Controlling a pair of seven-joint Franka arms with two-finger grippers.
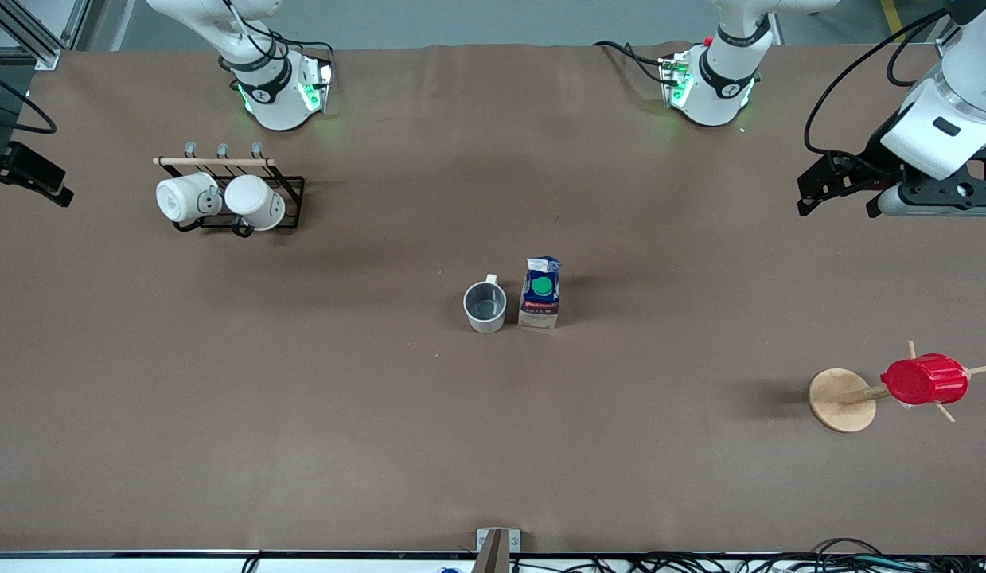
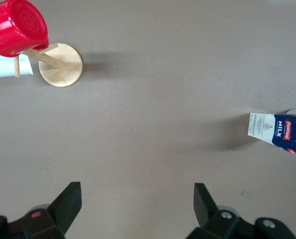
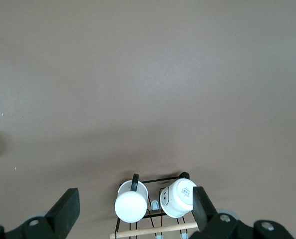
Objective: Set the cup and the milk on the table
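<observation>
Since the cup (image 1: 485,307) and milk (image 1: 540,293) stand nearly touching on the table (image 1: 493,446), any bump tips the carton; the left gripper (image 2: 135,204) and right gripper (image 3: 135,209) hang open, empty.

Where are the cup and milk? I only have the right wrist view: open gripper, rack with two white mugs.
Observer: Mid-table, both upright on the table. The cup stands beside the milk, on the side toward the right arm's end.
Operator: Is the left gripper holding anything?
Observer: No. The left gripper is open and empty, over bare table at the left arm's end. Your right gripper hangs open over the mug rack.
Operator: Anything else near the left arm?
Observer: A red cup hung on a wooden stand, nearer to the front camera than the milk.
</observation>
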